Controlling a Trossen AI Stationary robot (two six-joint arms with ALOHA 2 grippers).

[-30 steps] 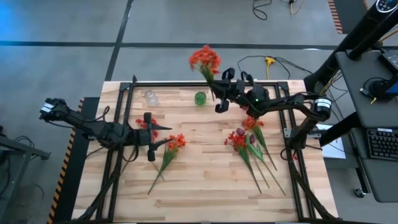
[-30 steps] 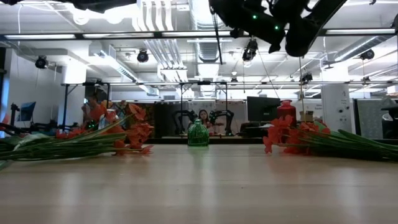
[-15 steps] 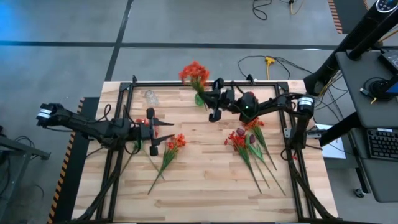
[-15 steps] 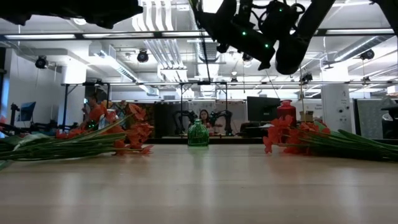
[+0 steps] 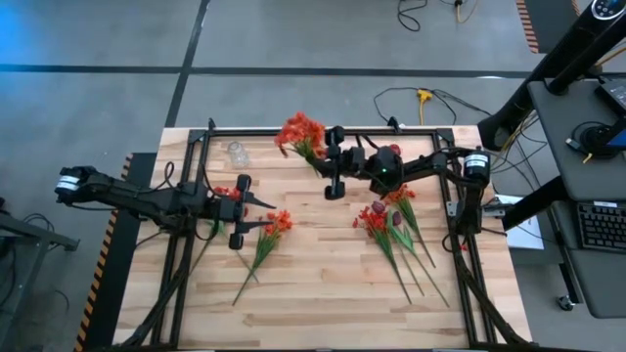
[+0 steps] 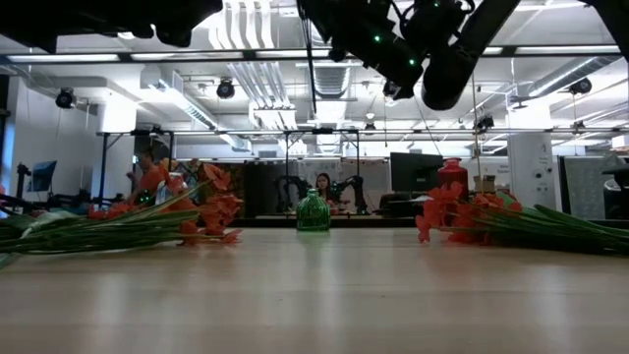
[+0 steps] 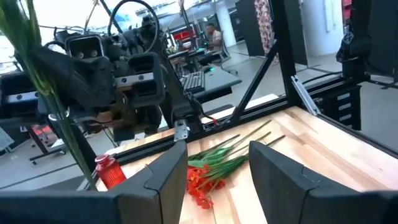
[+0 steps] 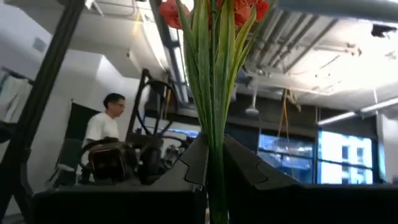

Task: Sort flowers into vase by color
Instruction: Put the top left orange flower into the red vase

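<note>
My right gripper [image 5: 324, 161] is raised above the table's far middle and is shut on an orange flower [image 5: 299, 131], whose blooms [image 8: 211, 9] rise past the fingers. A small green vase [image 6: 313, 211] stands on the table below; in the high view the flower and gripper cover it. A clear vase [image 5: 236, 153] stands at the far left. My left gripper [image 5: 253, 216] hovers level at the left, open [image 7: 217, 174], with nothing between its fingers. An orange flower [image 5: 270, 231] lies on the table beside it. More flowers [image 5: 391, 223] lie in a pile at the right. My right gripper pinches the bundle of green stems [image 8: 215, 146] between its two fingers, below the blooms. The fingers slant upward from the table's right side. The flower is lifted clear and tilted, with its blooms up and toward the far left.
A black frame [image 5: 293, 130] runs around the tabletop. A red bloom [image 5: 226, 194] lies under the left arm. The wood in the near middle [image 5: 323, 293] is bare. Beyond the table a person [image 8: 106, 124] stands in the room.
My right gripper has gone toward the table's left edge and down with the orange flower, which now stands over the green vase and hides it from above. My left gripper has turned a little in place.
</note>
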